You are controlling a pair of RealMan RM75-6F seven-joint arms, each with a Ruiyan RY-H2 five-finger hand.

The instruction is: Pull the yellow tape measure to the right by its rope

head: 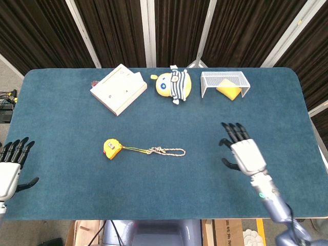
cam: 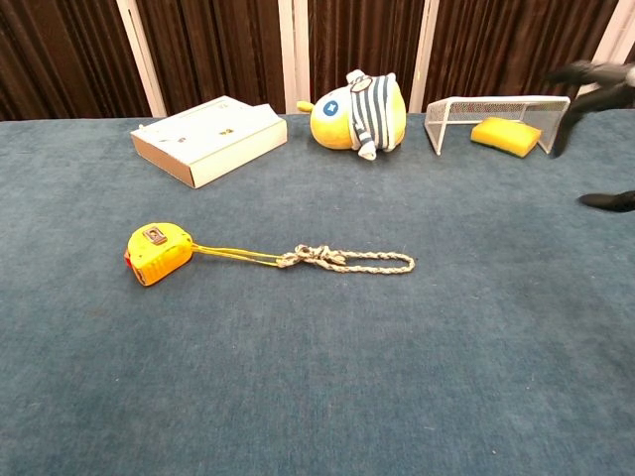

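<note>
1. Yellow tape measure [head: 111,149] with a small orange edge lies on the blue carpeted table [head: 61,123], left of centre; its case sits flat, top face up in the chest view.
2. Thin yellow cord runs from the case rightward into a braided beige rope loop [head: 166,151] with a knot near its left end; the loop lies flat on the table, stretched toward the right.
3. Right hand [head: 242,151], white palm shell with black fingers, hovers over the table right of the rope, well apart from it; fingers partly curled, holding nothing. In the chest view only its dark fingertips show at the right edge.
4. Left hand [head: 10,168] sits at the near left table edge, fingers spread, empty, well apart from the tape measure.
5. Along the far edge: flat white rectangular box [head: 118,89], yellow plush toy in a striped shirt [head: 173,85], white wire mesh basket [head: 224,83] lying on its side with a yellow sponge [head: 228,91] inside.
6. Dark pleated curtain [head: 113,31] behind the table.
</note>
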